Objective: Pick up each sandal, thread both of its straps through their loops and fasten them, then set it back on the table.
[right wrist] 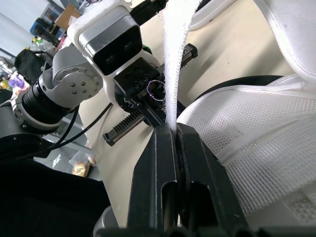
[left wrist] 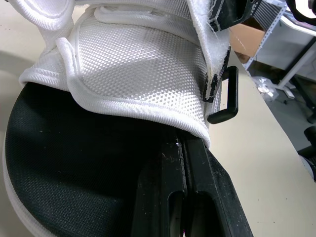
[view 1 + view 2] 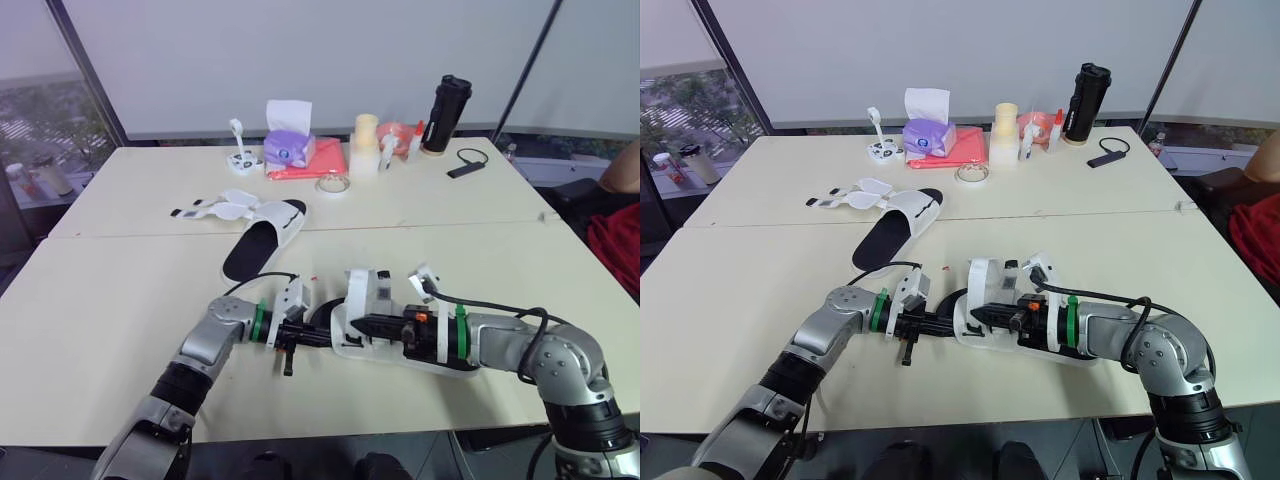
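we see the near sandal (image 3: 985, 290) at the front of the table (image 3: 100, 300), between the two grippers. the right gripper (image 1: 173, 129) is clenched on its white strap (image 1: 175, 59), which rises from between the fingers, while the left gripper (image 2: 182, 148) has its fingers pressed together, tips tucked under the edge of the mesh upper over the black footbed, near a black loop (image 2: 228, 96). the other sandal (image 3: 262, 240) lies further back on the table's seam, its straps spread flat.
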### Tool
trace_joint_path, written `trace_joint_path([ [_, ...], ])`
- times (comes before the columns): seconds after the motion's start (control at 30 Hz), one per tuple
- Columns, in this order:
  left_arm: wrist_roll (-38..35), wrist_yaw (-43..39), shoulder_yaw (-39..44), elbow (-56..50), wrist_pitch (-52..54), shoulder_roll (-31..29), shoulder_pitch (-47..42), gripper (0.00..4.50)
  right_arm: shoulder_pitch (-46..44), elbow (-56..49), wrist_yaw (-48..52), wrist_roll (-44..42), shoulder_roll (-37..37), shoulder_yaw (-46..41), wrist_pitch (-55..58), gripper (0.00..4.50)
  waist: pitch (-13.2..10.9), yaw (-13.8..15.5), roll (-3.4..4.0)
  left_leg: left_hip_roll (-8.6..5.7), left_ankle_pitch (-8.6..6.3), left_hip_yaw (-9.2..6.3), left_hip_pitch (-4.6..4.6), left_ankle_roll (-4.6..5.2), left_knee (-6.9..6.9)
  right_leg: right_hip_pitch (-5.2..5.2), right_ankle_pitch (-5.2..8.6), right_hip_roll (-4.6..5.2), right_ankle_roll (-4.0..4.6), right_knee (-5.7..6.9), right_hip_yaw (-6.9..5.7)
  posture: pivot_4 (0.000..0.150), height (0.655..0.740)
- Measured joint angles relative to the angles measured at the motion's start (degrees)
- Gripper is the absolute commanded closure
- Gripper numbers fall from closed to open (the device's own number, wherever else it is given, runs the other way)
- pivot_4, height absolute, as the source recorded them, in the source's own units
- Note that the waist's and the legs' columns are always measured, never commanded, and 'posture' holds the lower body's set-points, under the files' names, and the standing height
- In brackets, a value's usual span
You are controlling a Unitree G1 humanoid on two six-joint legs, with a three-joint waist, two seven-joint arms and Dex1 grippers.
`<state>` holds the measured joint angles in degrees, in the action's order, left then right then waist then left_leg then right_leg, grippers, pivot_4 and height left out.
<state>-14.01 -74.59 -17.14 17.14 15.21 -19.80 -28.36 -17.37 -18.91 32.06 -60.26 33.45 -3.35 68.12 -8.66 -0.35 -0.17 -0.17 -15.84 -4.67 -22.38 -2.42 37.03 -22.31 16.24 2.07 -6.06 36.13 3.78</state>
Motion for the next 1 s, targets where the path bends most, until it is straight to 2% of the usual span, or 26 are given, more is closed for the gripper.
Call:
trace_joint_path([
  [0.2,0.0,0.03,-0.01,0.19,-0.6,0.01,0.09,4.5,-0.01,0.09,1.2,2.67,0.74,1.07,-1.09,4.45,0.0,-0.01,0.0,-0.01,0.0,0.0,0.02,0.0,0.0,0.02,0.0,0.0,0.0,0.0,0.0,0.15,0.74],
  [0.43,0.12,0.07,-0.19,0.6,-1.34,-0.04,-0.04,4.5,-0.67,1.77,0.37,-1.0,-0.9,-1.33,2.15,4.45,0.0,-0.03,0.0,0.01,0.0,-0.01,0.02,0.0,0.01,0.03,0.0,0.01,0.0,0.0,0.0,0.15,0.74],
  [0.9,1.3,1.25,-1.27,1.39,-3.83,0.0,-0.54,4.5,-0.61,1.28,0.77,-0.59,-0.41,-1.16,2.72,4.45,0.04,0.11,0.02,-0.01,0.01,-0.01,0.08,0.01,0.11,0.12,0.05,0.05,0.09,0.0,0.0,0.15,0.74],
  [1.0,1.3,1.39,-1.26,1.38,-4.23,-0.09,-0.39,4.5,-1.81,3.49,-1.43,-4.24,-3.12,-3.56,4.03,4.45,0.04,0.02,0.02,0.0,0.01,-0.01,0.08,0.01,0.11,0.12,0.05,0.04,0.09,0.01,0.01,0.15,0.74],
])
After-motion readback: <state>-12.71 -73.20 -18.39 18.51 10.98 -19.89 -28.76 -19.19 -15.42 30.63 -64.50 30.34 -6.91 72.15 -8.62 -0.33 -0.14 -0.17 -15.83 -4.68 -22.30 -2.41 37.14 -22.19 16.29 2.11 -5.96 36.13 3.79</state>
